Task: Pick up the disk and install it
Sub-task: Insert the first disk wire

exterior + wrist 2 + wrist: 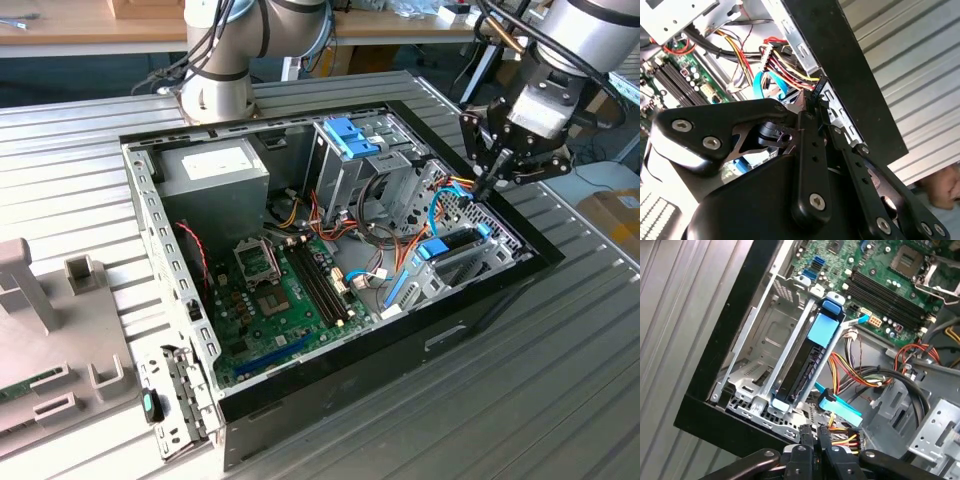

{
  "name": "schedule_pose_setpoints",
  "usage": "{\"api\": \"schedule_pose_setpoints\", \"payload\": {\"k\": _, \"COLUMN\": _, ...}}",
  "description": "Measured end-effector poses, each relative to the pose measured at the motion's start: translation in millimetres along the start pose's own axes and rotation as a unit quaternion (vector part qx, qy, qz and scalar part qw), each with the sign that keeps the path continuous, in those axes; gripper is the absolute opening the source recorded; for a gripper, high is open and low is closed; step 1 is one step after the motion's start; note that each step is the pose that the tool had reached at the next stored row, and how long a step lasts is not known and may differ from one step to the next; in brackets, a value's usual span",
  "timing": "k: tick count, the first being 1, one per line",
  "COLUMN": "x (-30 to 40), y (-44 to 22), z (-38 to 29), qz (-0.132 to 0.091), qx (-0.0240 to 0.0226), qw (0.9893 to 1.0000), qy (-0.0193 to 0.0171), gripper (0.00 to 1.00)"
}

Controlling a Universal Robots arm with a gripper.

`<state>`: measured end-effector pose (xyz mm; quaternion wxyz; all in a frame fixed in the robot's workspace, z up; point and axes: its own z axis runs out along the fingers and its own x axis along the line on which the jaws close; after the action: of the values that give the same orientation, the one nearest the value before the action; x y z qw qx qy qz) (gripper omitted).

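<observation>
- Nearest lies the ribbed grey metal desk (560,400). Grey plastic fixtures (35,290) stand on it at the exterior view's left.
- An open black case (330,372) lies on its side on the desk, with a metal bracket (175,410) at its near left corner.
- A green motherboard (275,295) covers the case floor.
- The disk (807,365) sits on edge in a metal bay (747,365) against the case wall at the exterior view's right. Its dark body is in its light-blue frame.
- The jaws are closed on a black cable connector. They hover just past the disk's far end, apart from it, beside a bundle of coloured cables (862,376).
- A power supply (215,165) and a tall drive cage (350,165) line the case's far wall.
- Beyond the case, the arm's base (215,90) stands on the desk.
- Farthest, a wooden desk (90,25) crosses the room, and a cardboard box (612,215) sits at the exterior view's right.
</observation>
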<state>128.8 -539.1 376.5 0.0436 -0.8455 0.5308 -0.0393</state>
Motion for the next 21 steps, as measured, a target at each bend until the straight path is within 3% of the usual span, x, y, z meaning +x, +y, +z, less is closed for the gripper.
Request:
{"api": "schedule_pose_setpoints", "payload": {"k": 7, "x": 0.2, "y": 0.1, "z": -0.1, "qz": 0.052, "qx": -0.0006, "qw": 0.9986, "qy": 0.0049, "gripper": 0.16}}
{"api": "schedule_pose_setpoints", "payload": {"k": 9, "x": 0.5, "y": 0.3, "z": 0.0, "qz": 0.057, "qx": 0.0019, "qw": 0.9984, "qy": -0.0005, "gripper": 0.16}}
{"api": "schedule_pose_setpoints", "payload": {"k": 10, "x": 0.9, "y": 0.5, "z": 0.0, "qz": 0.060, "qx": 0.0056, "qw": 0.9981, "qy": -0.0094, "gripper": 0.16}}
{"api": "schedule_pose_setpoints", "payload": {"k": 11, "x": 1.2, "y": 0.6, "z": -0.1, "qz": 0.063, "qx": 0.0079, "qw": 0.9979, "qy": -0.0147, "gripper": 0.16}}
{"api": "schedule_pose_setpoints", "payload": {"k": 13, "x": 1.4, "y": 0.6, "z": 0.0, "qz": 0.068, "qx": 0.0083, "qw": 0.9976, "qy": -0.0151, "gripper": 0.16}}
{"api": "schedule_pose_setpoints", "payload": {"k": 17, "x": 1.5, "y": 0.7, "z": 0.0, "qz": 0.111, "qx": 0.0085, "qw": 0.9938, "qy": -0.0098, "gripper": 0.16}}
{"api": "schedule_pose_setpoints", "payload": {"k": 21, "x": 4.1, "y": 2.1, "z": 0.0, "qz": 0.119, "qx": 0.0123, "qw": 0.9926, "qy": -0.0196, "gripper": 0.16}}
